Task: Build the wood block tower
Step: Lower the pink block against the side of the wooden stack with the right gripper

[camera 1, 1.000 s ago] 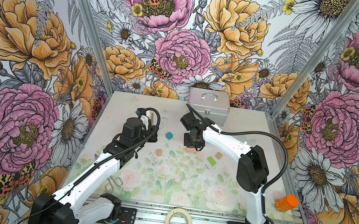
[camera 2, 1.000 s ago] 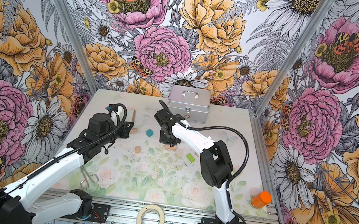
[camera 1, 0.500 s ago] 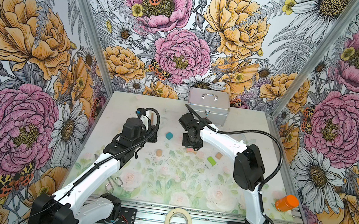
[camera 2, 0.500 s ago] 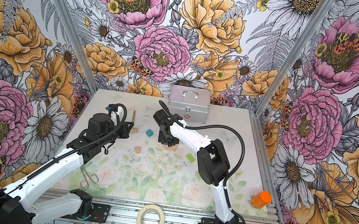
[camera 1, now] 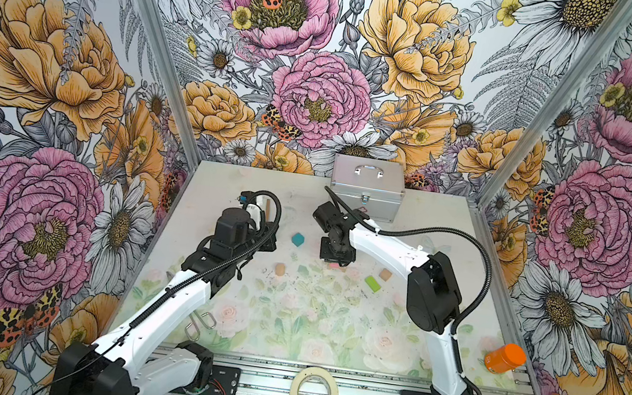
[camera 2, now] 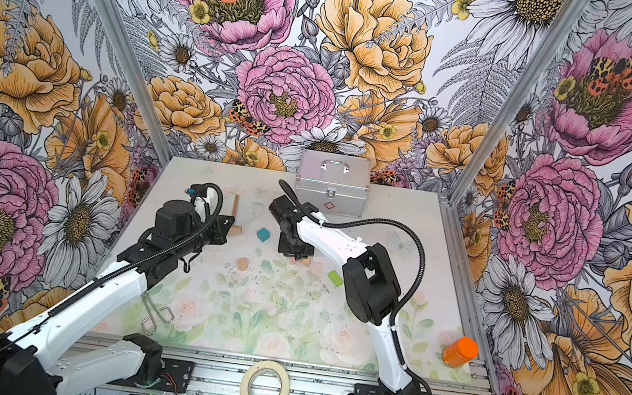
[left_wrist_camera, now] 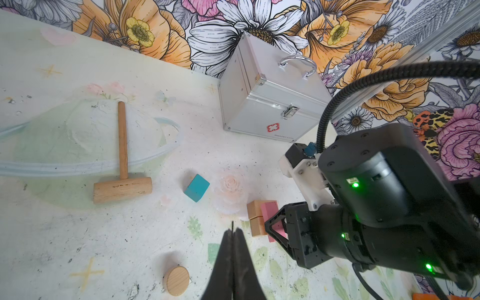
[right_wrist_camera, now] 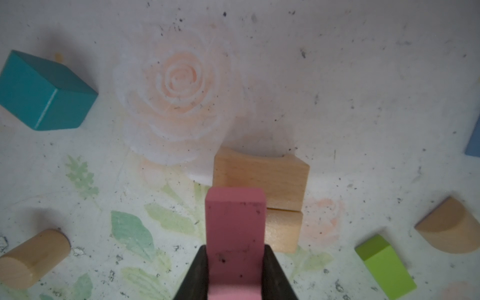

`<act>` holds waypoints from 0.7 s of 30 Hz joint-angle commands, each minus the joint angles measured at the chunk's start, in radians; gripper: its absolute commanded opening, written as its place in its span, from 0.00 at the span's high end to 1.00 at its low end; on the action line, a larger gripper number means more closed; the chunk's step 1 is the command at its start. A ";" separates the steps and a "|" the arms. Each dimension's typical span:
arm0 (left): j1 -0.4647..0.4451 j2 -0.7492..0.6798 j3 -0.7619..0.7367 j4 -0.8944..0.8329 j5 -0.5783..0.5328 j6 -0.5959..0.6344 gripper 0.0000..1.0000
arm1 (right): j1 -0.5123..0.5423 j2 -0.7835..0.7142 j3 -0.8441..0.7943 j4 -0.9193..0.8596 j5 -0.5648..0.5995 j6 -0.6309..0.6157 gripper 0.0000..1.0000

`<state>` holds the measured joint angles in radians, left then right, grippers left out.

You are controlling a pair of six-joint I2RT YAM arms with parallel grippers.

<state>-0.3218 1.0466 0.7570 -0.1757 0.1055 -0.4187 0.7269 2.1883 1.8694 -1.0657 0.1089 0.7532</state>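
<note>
The right gripper (right_wrist_camera: 235,262) was clamped on the pink block (right_wrist_camera: 235,226). Its jaws stood narrow and gripped the block's two long side faces near the rear end. The block projected forward past the fingertips. Its long axis ran in line with the fingers and pointed toward two tan blocks (right_wrist_camera: 259,179), which sat against each other just beyond and beside its free end. Contact with them could not be confirmed. In both top views the pink block lay mid-table, between the teal cube (camera 1: 298,239) and the green block (camera 1: 372,284). The left gripper (left_wrist_camera: 233,233) was fully closed and held nothing.
</note>
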 commanded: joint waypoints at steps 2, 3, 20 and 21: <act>0.012 -0.003 -0.012 0.007 0.017 0.001 0.96 | -0.006 0.025 0.037 -0.002 0.012 0.022 1.00; 0.012 -0.002 -0.010 0.008 0.017 0.002 0.96 | -0.006 0.027 0.038 -0.002 0.010 0.023 1.00; 0.015 0.004 -0.010 0.004 0.018 0.001 0.96 | -0.012 0.041 0.043 -0.002 0.009 0.029 1.00; 0.016 0.004 -0.010 0.003 0.017 0.001 0.96 | -0.012 0.041 0.043 -0.002 0.011 0.028 1.00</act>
<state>-0.3172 1.0470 0.7570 -0.1757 0.1055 -0.4187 0.7250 2.2093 1.8828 -1.0657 0.1089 0.7704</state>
